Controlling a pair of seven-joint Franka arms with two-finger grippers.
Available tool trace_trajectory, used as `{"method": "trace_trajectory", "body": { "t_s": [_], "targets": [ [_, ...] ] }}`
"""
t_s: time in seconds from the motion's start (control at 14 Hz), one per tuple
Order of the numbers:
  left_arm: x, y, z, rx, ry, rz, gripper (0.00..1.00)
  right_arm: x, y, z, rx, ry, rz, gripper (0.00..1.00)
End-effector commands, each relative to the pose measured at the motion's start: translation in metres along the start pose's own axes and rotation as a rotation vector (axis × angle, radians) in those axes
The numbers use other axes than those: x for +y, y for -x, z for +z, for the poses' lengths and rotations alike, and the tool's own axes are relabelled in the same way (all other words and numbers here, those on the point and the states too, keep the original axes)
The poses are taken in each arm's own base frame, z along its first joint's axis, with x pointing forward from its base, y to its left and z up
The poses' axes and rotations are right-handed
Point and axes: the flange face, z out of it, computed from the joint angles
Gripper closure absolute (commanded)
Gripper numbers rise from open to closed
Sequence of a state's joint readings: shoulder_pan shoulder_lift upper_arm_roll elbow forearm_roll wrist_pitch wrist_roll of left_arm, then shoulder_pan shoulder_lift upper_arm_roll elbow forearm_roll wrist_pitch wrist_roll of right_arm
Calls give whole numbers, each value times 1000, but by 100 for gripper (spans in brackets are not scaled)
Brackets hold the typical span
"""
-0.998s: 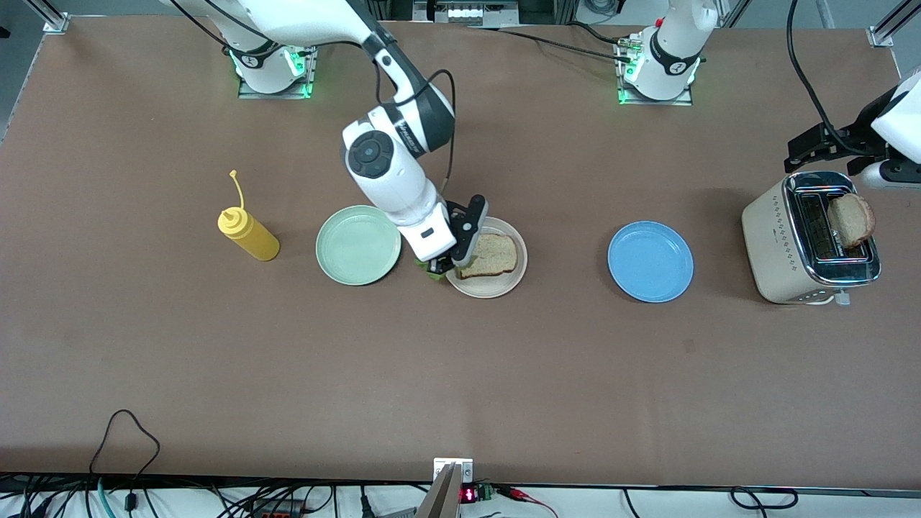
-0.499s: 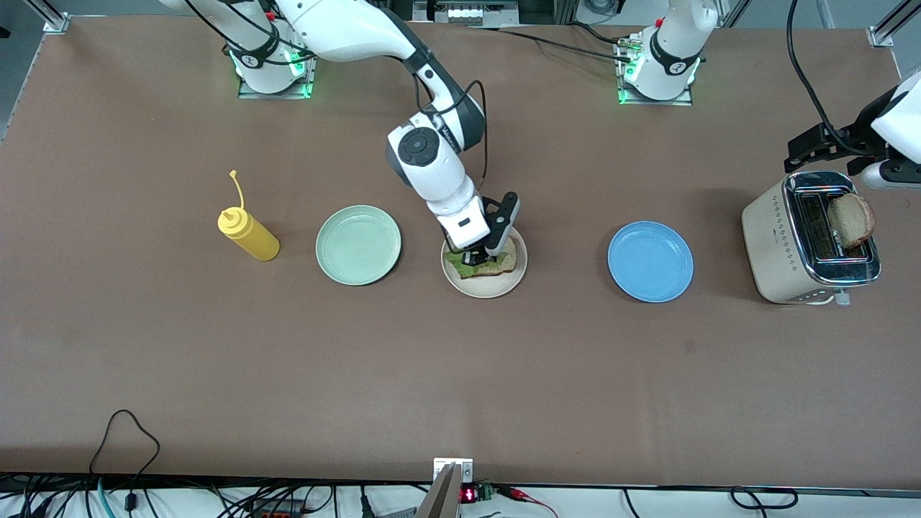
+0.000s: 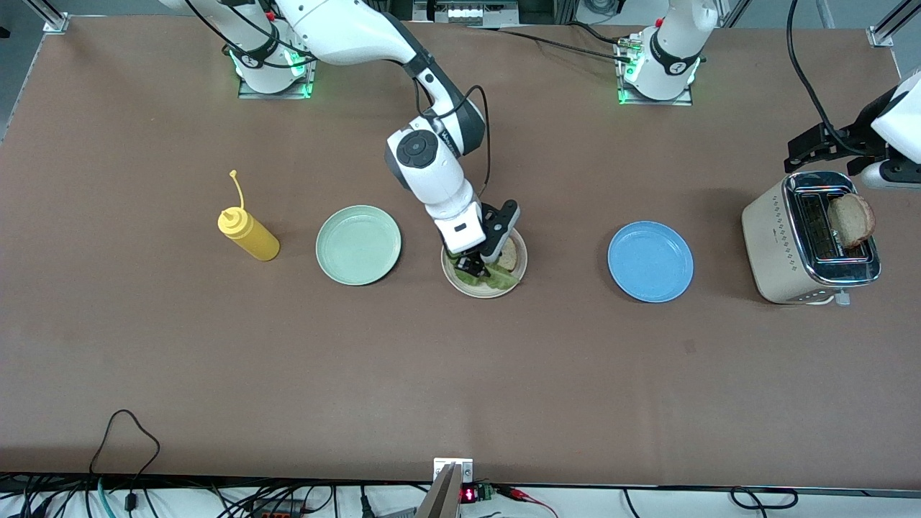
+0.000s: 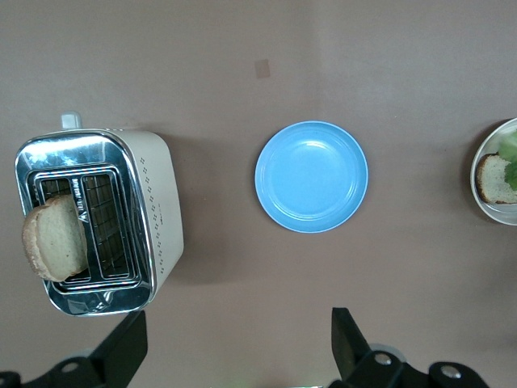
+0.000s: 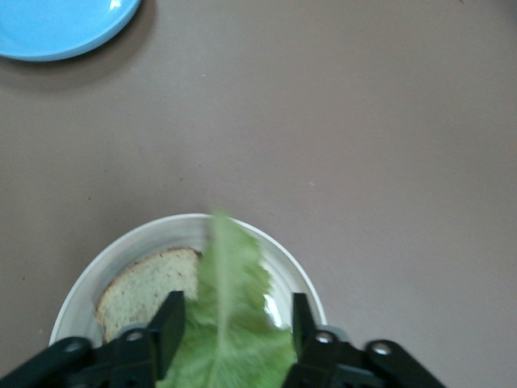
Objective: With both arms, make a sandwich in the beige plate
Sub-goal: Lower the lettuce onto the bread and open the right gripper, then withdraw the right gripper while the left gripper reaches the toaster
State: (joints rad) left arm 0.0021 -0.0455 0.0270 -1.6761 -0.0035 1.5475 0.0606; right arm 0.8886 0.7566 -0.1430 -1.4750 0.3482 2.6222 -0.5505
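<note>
The beige plate [image 3: 460,282] lies mid-table, between a mint-green and a blue plate. On it rests a toast slice [image 3: 509,255] with a green lettuce leaf [image 3: 491,278] lying over it. My right gripper [image 3: 475,266] hovers low over the plate, open, its fingers on either side of the leaf [image 5: 230,323] without pinching it. The plate rim [image 5: 161,230] and the toast [image 5: 145,291] show beneath it. A second toast slice [image 3: 851,219] sticks out of the toaster [image 3: 781,244]. My left gripper [image 4: 234,347] waits open in the air by the toaster, holding nothing.
A mint-green plate [image 3: 358,244] and a yellow squeeze bottle [image 3: 248,236] stand toward the right arm's end. The blue plate [image 3: 650,261] lies between the beige plate and the toaster. Cables run along the table edge nearest the front camera.
My right gripper carried the lettuce from beside the beige plate to over the toast, then opened. The leaf now lies on the slice. The left arm has not moved.
</note>
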Motion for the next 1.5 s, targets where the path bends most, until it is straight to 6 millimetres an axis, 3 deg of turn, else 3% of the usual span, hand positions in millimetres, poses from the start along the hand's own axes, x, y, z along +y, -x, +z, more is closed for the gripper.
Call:
{"method": "trace_trajectory", "body": {
  "t_s": [0.0,0.29,0.5,0.57,0.64,0.78,1.0,1.14,1.28,1.43],
  "targets": [
    [0,-2,-6,-3,-9,-6,0,44,-4,-70,-21,-42,107,0],
    [0,-6,-6,-3,-7,-9,0,99,14,-146,-98,-77,299,0],
    [4,-20,20,-90,-5,0,0,139,39,-195,-182,-30,397,0],
    [5,-24,15,-98,-5,1,0,153,49,-213,-212,-10,428,0],
    [1,-36,30,-138,-15,-4,0,168,62,-227,-240,-3,479,0],
    [-22,-53,50,-173,-13,-35,0,198,89,-247,-273,-5,553,0],
    [-73,-51,73,-228,-45,-77,0,243,134,-281,-296,-8,646,0],
    [-107,-54,86,-243,-126,-56,0,261,159,-309,-326,32,668,0],
    [-159,-55,100,-217,-118,-38,0,277,192,-342,-352,32,767,0],
    [-192,-53,120,-209,-100,28,0,287,219,-375,-391,49,816,0]
  ]
}}
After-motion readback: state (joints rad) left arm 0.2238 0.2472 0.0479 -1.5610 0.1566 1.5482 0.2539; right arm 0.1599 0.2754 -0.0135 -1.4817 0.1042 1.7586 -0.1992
